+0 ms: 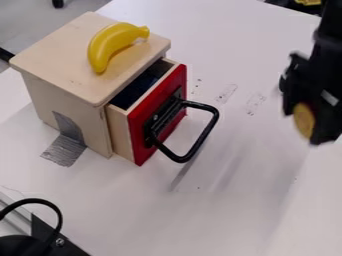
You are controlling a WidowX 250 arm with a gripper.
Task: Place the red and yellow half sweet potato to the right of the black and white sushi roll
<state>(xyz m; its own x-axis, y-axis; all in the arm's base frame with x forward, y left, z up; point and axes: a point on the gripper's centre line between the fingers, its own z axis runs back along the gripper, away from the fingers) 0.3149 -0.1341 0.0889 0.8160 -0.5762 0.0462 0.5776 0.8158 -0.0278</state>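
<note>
At the right edge, above the white table, hangs the black gripper, shut on a round, orange-brown thing. Left of it, well apart, stands a small light-wood cabinet. Its drawer has a red front and is partly pulled out, with a black bar handle facing the gripper's side. The drawer's inside is dark, and most of it is hidden under the cabinet top. A yellow toy banana lies on top of the cabinet.
Grey tape joins the cabinet's side to the white table. A black cable loop and dark equipment are at the lower left. Dark and yellow items sit at the upper right edge.
</note>
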